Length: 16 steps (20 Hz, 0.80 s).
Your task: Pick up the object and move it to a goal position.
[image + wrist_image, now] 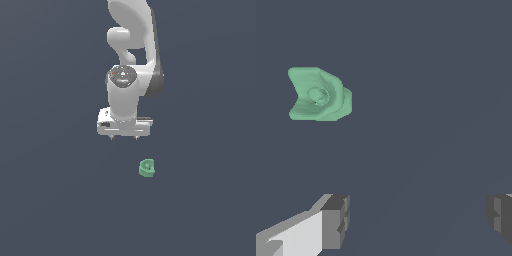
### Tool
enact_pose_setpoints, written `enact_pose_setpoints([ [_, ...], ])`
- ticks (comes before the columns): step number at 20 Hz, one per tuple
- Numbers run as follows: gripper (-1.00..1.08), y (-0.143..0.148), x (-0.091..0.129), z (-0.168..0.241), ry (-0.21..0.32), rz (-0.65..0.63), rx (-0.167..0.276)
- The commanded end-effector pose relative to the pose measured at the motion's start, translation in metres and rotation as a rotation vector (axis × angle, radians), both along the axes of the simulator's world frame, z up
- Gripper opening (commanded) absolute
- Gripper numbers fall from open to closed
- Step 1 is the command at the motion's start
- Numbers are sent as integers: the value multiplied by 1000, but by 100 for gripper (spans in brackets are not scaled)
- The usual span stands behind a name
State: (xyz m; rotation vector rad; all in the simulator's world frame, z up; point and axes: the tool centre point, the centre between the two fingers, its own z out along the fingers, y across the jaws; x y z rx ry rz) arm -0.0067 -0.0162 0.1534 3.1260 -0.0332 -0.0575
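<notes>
Gripper [124,136] spread wide, pinching nothing, pointing down from white arm [131,60]. Light-green block [147,168] on dark floor [60,200], apart from fingers [336,220], toward exterior view's right and lower.

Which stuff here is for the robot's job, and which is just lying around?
For the job:
- green block, still on the floor
- gripper, open, holding nothing

Just lying around:
- nothing else shows, only the bare floor
</notes>
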Motion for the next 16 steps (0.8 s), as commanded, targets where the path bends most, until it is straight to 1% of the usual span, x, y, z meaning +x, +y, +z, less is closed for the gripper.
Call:
enact_pose_setpoints([
  [1,100,0,0,0,0,0,0],
  [10,100,6,-4,-5,25,52,-12],
  [16,100,7,-1,-6,22,49,-12],
])
